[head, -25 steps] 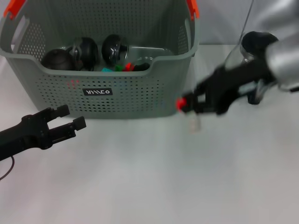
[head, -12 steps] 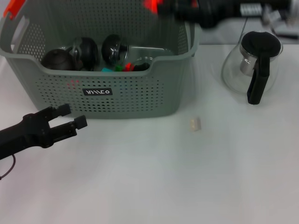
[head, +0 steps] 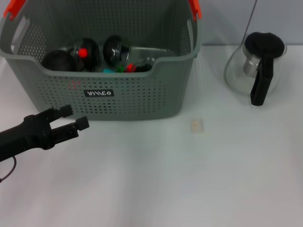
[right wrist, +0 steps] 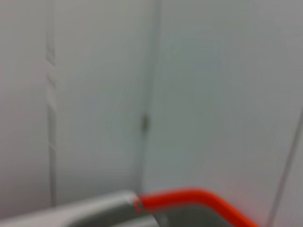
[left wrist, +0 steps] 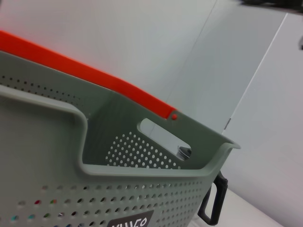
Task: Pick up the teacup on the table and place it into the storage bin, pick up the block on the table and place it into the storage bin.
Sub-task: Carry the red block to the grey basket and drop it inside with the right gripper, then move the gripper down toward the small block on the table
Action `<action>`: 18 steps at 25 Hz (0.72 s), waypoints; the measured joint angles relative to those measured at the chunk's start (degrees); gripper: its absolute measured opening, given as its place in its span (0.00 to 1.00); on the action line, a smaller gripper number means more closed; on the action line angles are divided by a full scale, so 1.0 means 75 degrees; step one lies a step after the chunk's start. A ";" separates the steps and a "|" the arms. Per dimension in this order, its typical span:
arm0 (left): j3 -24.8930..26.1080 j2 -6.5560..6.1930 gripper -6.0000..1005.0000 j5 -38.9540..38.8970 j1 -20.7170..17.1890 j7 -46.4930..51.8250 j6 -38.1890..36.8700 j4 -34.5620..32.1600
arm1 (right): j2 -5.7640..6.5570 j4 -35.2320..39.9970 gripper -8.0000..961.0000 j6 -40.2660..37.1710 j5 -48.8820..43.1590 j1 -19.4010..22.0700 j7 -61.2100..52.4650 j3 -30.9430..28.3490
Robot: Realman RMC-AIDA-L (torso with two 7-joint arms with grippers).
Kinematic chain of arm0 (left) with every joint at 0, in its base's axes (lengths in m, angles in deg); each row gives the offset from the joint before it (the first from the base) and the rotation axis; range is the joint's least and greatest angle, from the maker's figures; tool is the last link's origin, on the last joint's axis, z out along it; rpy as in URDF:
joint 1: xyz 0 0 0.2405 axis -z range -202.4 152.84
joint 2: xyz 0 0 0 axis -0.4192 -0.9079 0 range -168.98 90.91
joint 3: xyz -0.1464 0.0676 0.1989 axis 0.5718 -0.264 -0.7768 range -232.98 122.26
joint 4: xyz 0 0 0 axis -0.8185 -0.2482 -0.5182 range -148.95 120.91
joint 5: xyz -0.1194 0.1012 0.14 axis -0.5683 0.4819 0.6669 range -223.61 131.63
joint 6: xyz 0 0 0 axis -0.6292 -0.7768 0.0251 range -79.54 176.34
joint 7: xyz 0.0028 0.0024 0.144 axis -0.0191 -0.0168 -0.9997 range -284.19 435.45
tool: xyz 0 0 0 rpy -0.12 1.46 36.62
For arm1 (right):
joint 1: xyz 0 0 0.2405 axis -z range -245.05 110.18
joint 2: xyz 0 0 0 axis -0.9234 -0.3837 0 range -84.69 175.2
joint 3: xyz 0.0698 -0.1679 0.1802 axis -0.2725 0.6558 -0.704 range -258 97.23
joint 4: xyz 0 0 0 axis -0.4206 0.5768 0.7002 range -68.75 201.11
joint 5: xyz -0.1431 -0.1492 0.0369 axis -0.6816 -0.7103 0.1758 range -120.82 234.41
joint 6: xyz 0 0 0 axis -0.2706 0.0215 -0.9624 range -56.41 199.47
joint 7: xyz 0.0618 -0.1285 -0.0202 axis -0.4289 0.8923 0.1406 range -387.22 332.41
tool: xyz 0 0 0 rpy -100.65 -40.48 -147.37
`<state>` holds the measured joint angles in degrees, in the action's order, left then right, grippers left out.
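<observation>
The grey perforated storage bin (head: 142, 90) stands at the back left of the table. A small red block (head: 83, 52) lies inside it on top of a dark round piece (head: 90, 47). Two more dark round pieces sit beside it, and I cannot tell whether any of them is the teacup. My left gripper (head: 71, 118) hovers open and empty just in front of the bin's left front wall. In the left wrist view the bin (left wrist: 47, 156) fills the lower left of the frame at close range. My right gripper is out of view; its wrist view shows only the bin's orange handle end (right wrist: 189, 196) and the wall.
A glass teapot (head: 258, 68) with a black lid and handle stands at the back right, and its handle (left wrist: 213, 203) shows past the bin's corner. A small pale object (head: 197, 125) lies on the table right of the bin's front corner. Green and red bits lie in the bin.
The right arm carried the red block up from the table, passed over the bin and left the view. The block now lies inside the bin. The left arm has not moved.
</observation>
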<state>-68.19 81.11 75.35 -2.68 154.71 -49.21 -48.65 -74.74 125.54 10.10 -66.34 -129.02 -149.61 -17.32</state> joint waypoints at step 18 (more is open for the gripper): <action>0.0029 0.0012 0.85 0.0010 0.0021 0.0013 0.0092 0.0000 | -0.0054 0.1135 0.04 0.0239 0.1009 0.1513 0.0274 0.0896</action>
<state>-67.97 81.20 75.42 -2.52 154.81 -48.52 -48.65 -75.15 134.05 11.89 -58.78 -117.67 -147.55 -10.60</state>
